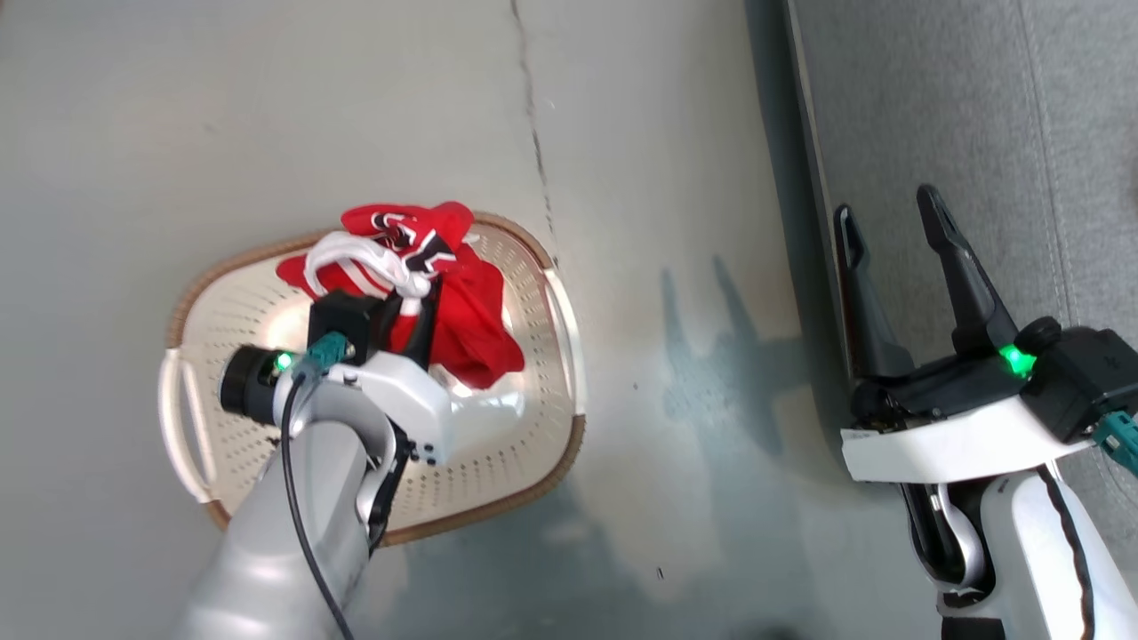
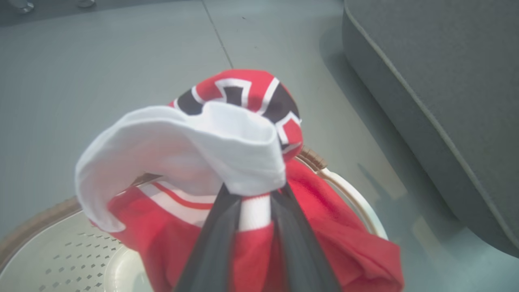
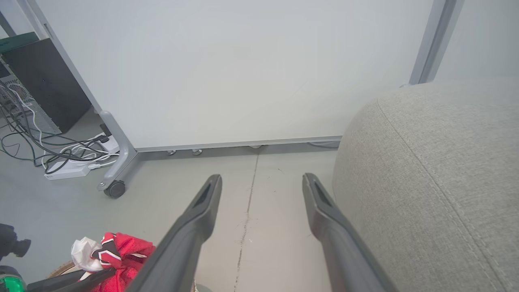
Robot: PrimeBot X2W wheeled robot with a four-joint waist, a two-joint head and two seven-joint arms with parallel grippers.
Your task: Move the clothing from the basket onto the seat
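The right tool [image 3: 261, 178] holds its two dark fingers wide apart above the grey floor [image 3: 275, 215]. The pale grey seat [image 3: 438, 182] bulges just to their right. The red clothing [image 3: 123, 251] bunches at lower left, with a white wheeled panel [image 3: 243, 73] beyond.

— What colours did the clothing [image 2: 344, 243] have?
— Bright red, with a white band, thin red-and-white stripes and black blocks edged in white.
— And the basket [image 1: 498, 444]?
— Cream-white, dotted with small holes, under a brown woven-look rim.
— The seat [image 1: 978, 133]?
— Grey fabric. The floor [image 1: 267, 107] was pale grey-green.
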